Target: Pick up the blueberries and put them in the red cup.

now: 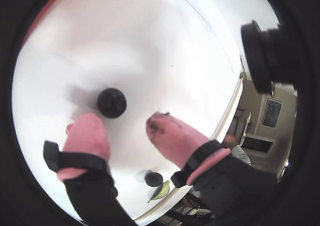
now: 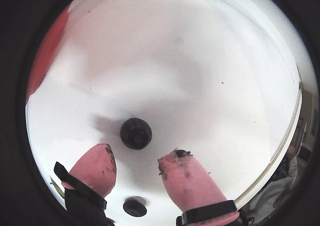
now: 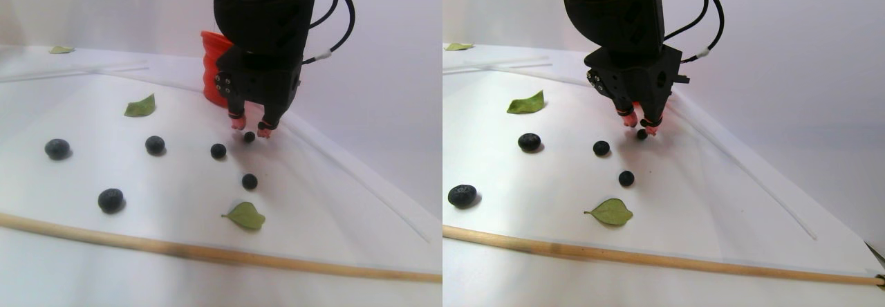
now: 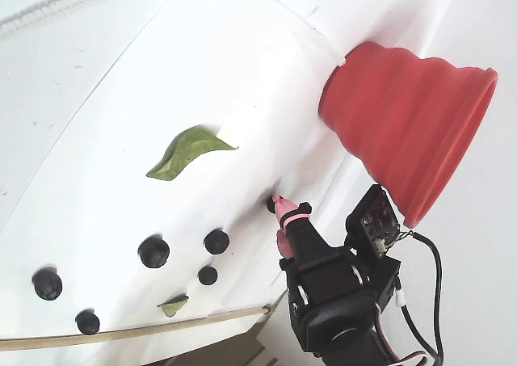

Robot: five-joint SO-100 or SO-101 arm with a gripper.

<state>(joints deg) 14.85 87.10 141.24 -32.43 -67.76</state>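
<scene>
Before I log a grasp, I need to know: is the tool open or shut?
Open. In both wrist views the tool's pink fingertips stand apart, with a blueberry just beyond the gap, ungripped.

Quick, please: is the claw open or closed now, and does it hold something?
Claw: open and holding nothing; its pink fingertips stand apart, with one blueberry lying on the white table just ahead of the gap.

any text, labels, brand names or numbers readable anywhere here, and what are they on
None: no readable text in any view.
The red cup has plain ribbed walls with no print.
The black gripper housing shows screws and cables but no label.
The blueberries, green leaves, wooden stick and white table carry no marks.
The framed picture in the room behind is too blurred to read.
</scene>
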